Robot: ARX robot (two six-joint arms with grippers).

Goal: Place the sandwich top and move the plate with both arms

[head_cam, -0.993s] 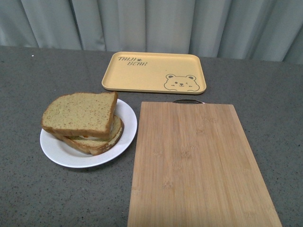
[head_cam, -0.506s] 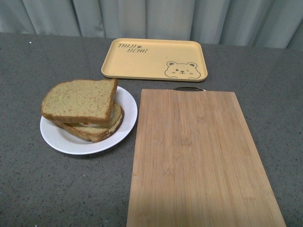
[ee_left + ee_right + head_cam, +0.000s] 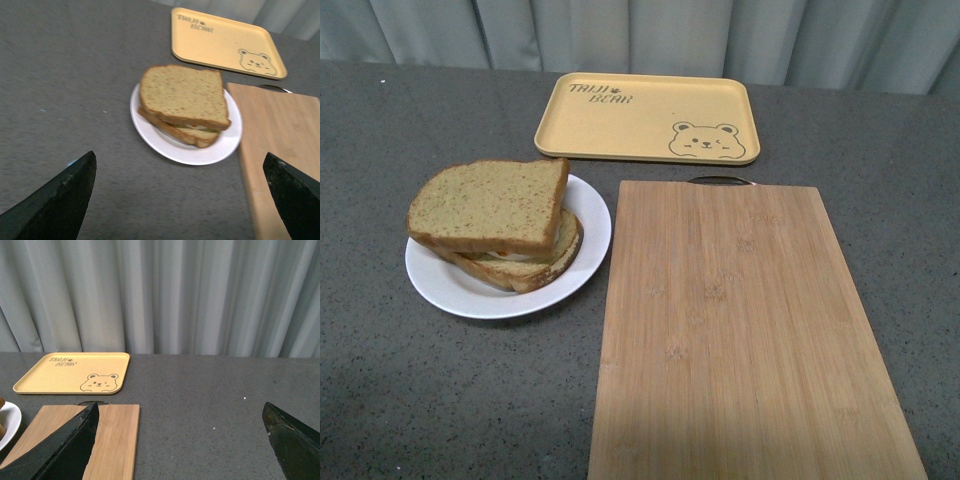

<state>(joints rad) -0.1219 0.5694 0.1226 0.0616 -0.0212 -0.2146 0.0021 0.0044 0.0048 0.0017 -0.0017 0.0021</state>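
The sandwich top, a brown speckled bread slice, lies on a lower slice on the round white plate at the left of the table. It also shows in the left wrist view, on the plate. My left gripper is open and empty, above the table short of the plate. My right gripper is open and empty, above grey table beside the cutting board; the plate's rim shows at that view's edge. Neither arm shows in the front view.
A wooden cutting board lies right of the plate, nearly touching it. A yellow tray with a bear drawing lies behind both. Grey curtains hang at the table's far edge.
The front view has tilted: everything sits higher in the frame than a second ago. The bread, plate, board and tray keep their places relative to each other.
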